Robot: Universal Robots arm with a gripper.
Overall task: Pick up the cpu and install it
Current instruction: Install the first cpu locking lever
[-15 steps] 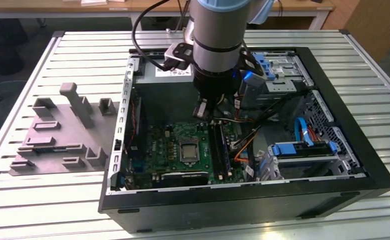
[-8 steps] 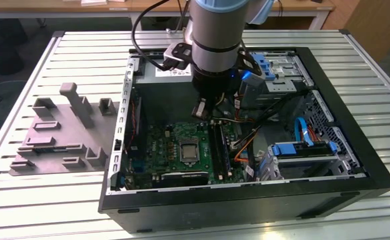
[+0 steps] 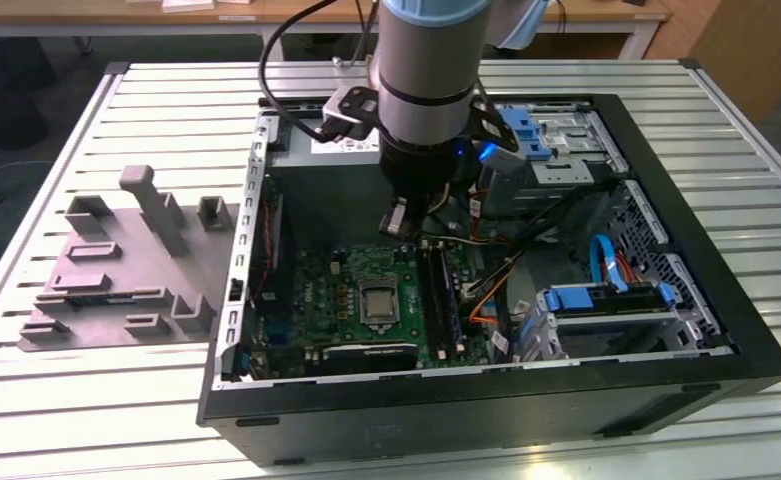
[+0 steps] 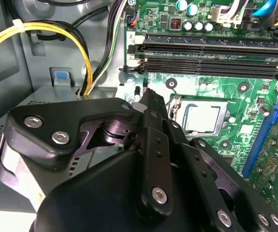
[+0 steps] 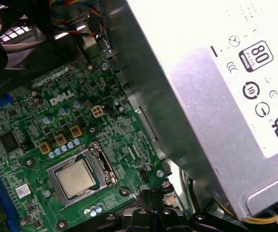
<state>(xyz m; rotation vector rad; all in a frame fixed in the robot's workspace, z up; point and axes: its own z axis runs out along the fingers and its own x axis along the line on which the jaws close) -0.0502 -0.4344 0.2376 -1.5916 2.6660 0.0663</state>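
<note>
Slatted pale metal forms the tabletop [image 3: 83, 400], and on it lies an open black computer case [image 3: 710, 370] with its side panel off. To the exterior view's left of the case sits a grey plastic fixture [image 3: 110, 280] with upright posts and slots.

Inside the case, a green motherboard [image 3: 330, 300] covers the floor. The cpu [image 3: 378, 301] is seated in the metal socket frame [image 5: 111, 169] near the middle of the board, its silvery top facing up; in both wrist views it shows as a pale square chip [image 4: 203, 117] [image 5: 74, 178] lying flat inside the frame. Long black memory slots [image 4: 211, 48] run just beside the socket. Blue plastic drive brackets [image 3: 601, 298] and orange and blue cables occupy the exterior view's right of the case.

A grey robot arm [image 3: 424, 60] reaches down into the case from above. Its tool [image 3: 408, 220] hangs over the board, above and apart from the socket. In the second wrist view the tool's black fingers [image 4: 151, 104] appear pressed together at their tips, with nothing pinched between them, and the tips point toward a spot near the socket's edge.

A large grey power supply box [image 5: 216, 106] with a white label stands next to the board in the first wrist view. Yellow and black wires [image 4: 57, 34] loop beside a grey metal wall.
</note>
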